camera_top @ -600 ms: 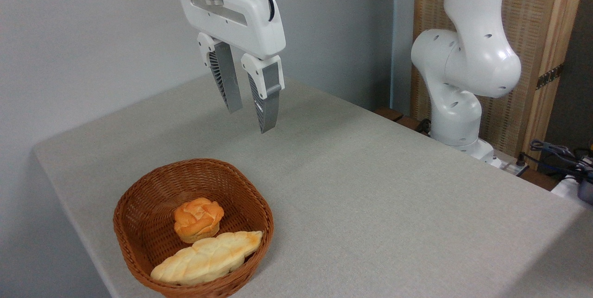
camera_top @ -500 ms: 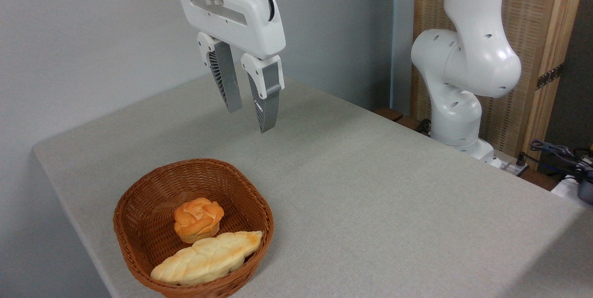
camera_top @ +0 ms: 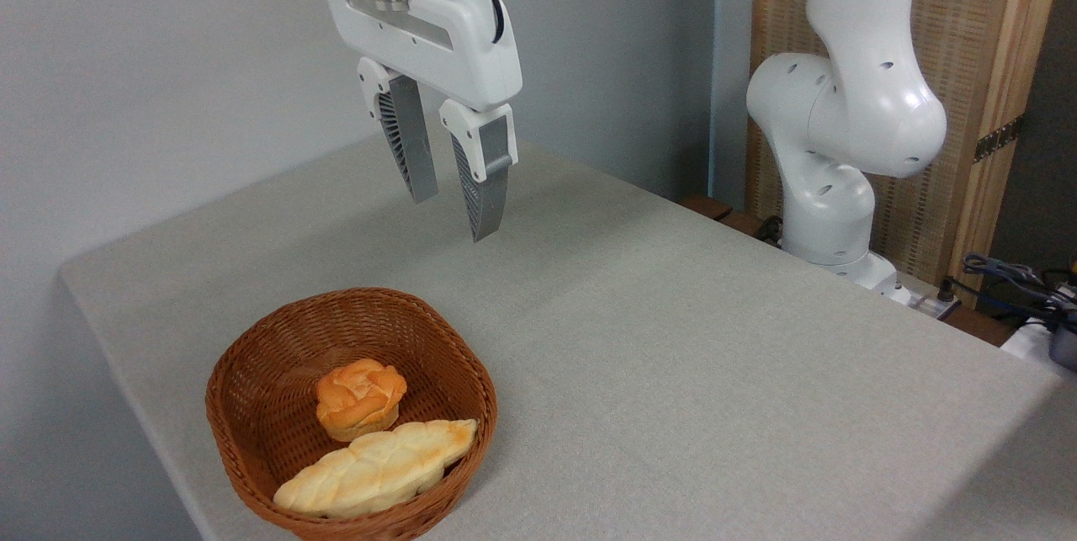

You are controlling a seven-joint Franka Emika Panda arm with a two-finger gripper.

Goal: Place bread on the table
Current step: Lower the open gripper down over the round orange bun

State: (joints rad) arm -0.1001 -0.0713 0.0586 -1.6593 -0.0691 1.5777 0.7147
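Observation:
The bread [camera_top: 360,398], a small round orange-golden bun with a knotted top, lies inside a brown wicker basket [camera_top: 252,360] at the front left of the light grey table [camera_top: 673,339]. My gripper [camera_top: 454,217] hangs well above the table, up and to the right of the basket, far from the bun. Its two grey fingers point down with an empty gap between them, so it is open and holds nothing.
A long pale braided loaf [camera_top: 374,469] lies in the basket in front of the bun, touching it. The arm's white base [camera_top: 841,129] stands at the table's far right edge, with cables [camera_top: 1010,280] beyond it. A grey wall runs behind.
The gripper has barely moved; its fingers stay equally apart. The bun, the loaf and the basket have not moved.

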